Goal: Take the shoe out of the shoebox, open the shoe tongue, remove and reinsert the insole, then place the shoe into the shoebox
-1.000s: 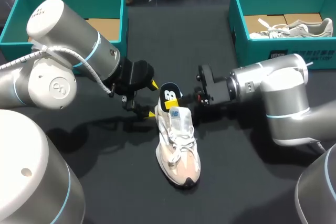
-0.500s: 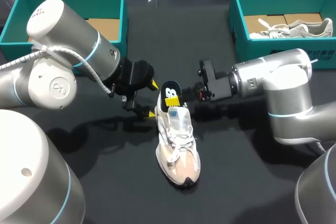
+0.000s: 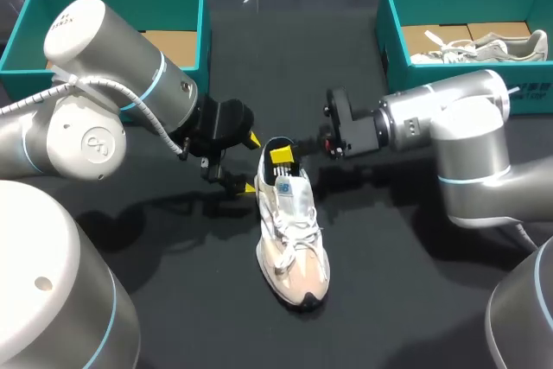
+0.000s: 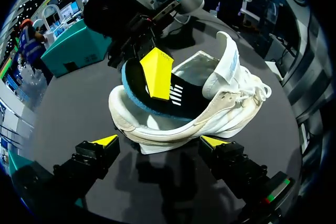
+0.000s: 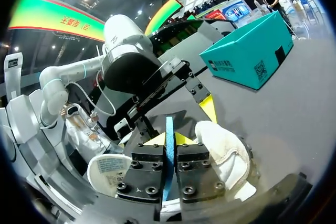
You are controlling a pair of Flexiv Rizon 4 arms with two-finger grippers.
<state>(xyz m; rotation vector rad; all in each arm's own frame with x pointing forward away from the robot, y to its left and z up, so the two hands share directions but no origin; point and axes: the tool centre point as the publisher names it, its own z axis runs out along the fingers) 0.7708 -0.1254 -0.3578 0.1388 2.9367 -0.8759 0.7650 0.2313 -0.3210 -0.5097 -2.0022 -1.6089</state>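
Cream-white lace-up sneaker (image 3: 294,239) lies out of the boxes, sole down on the dark bench (image 3: 389,300) near its middle, toe toward the camera in the head view, heel away. Tongue stands raised, its label side showing. Black foam insole with a blue edge (image 4: 173,95) is partly out: its heel end rises above the collar while the front part sits inside the shoe. Right fingers (image 3: 282,155) are closed on the raised heel end of the insole, one yellow tip on each face; the right wrist view shows the blue edge pinched in the narrow gap between them. Left fingers (image 4: 104,142) are spread wide with nothing gripped, their tips low by the bench, both on the same side of the shoe's heel end; contact with the sole cannot be told. Open teal cardboard shoebox (image 3: 206,36) stands at the far left of the bench. A second teal shoebox (image 3: 393,49) stands at the far right and holds another pale sneaker (image 3: 484,47).
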